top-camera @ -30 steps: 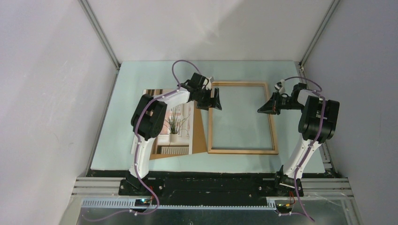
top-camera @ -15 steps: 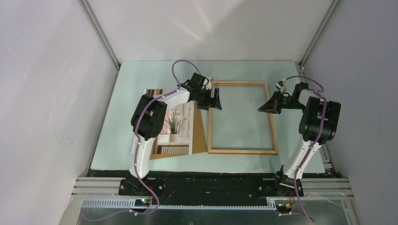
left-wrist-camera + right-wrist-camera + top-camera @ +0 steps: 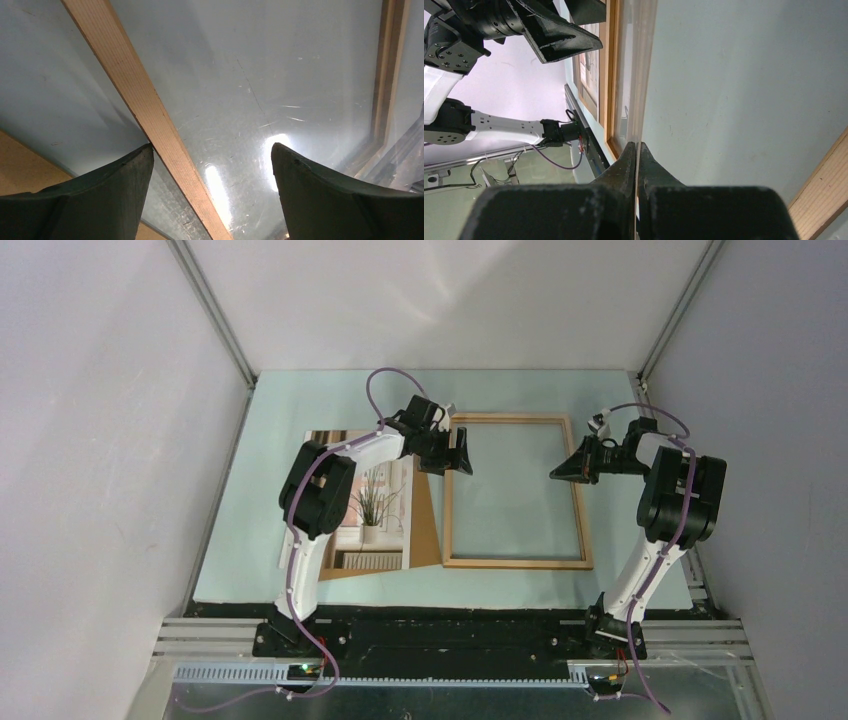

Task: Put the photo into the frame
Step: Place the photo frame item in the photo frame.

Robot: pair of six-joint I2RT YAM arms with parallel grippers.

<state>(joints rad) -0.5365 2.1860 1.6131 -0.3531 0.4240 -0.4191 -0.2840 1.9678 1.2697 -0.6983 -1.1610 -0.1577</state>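
Note:
The thin wooden frame [image 3: 515, 563] lies flat mid-table. Its left rail [image 3: 145, 107] crosses the left wrist view over a glossy, scratched clear pane [image 3: 280, 85]. My left gripper [image 3: 455, 453] is open and straddles that rail [image 3: 210, 147]; its left fingertip [image 3: 142, 155] is at the rail's edge. My right gripper [image 3: 556, 472] is by the frame's right rail, shut [image 3: 637, 146] on the edge of the thin clear sheet [image 3: 644, 60]. The photo [image 3: 375, 505] of the potted plant lies face up to the left of the frame, partly under my left arm.
A plain brown backing board [image 3: 426, 535] lies under the photo, its edge close beside the frame's left rail. The pale green mat [image 3: 300, 420] ends at grey walls at the far side and at both sides. The frame's right rail [image 3: 824, 195] shows in the right wrist view.
My right gripper has not moved, still shut. My left arm, the frame and the photo have not moved.

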